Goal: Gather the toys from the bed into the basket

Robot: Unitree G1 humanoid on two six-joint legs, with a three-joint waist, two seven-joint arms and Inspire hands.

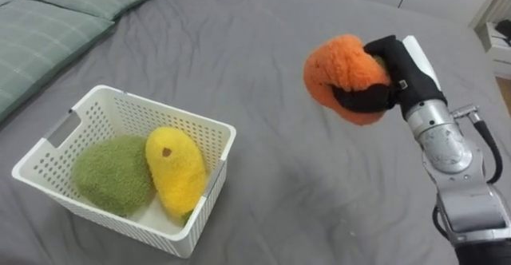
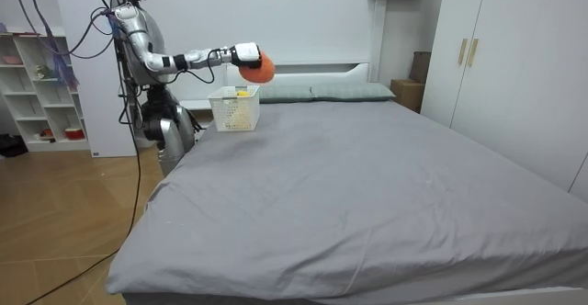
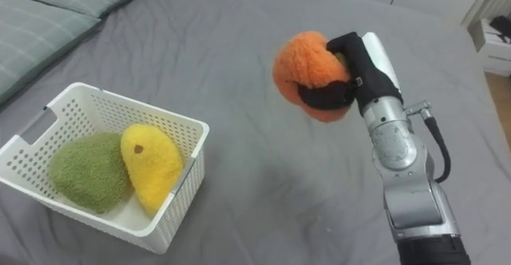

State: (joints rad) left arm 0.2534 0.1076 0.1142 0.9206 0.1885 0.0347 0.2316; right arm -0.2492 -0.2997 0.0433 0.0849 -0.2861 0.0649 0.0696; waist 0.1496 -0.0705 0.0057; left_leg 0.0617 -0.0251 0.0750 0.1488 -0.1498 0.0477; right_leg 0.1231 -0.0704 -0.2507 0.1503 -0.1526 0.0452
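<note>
Orange plush toy (image 1: 335, 77) is clasped in curled right hand (image 1: 393, 65), held above bed (image 1: 263, 49); white basket (image 1: 168, 108) lies leftward, lower.

light: we see bright, even room light over the bed (image 1: 271, 65) | shadows: soft, faint, just right of the basket (image 1: 172, 125), lower left

Bedroom in a home: big bed (image 2: 367, 186) with grey sheet, pillows (image 2: 344, 91) at the head, white wardrobe (image 2: 514, 57), open shelf unit (image 2: 37, 84), wood floor (image 2: 55, 222)
</note>
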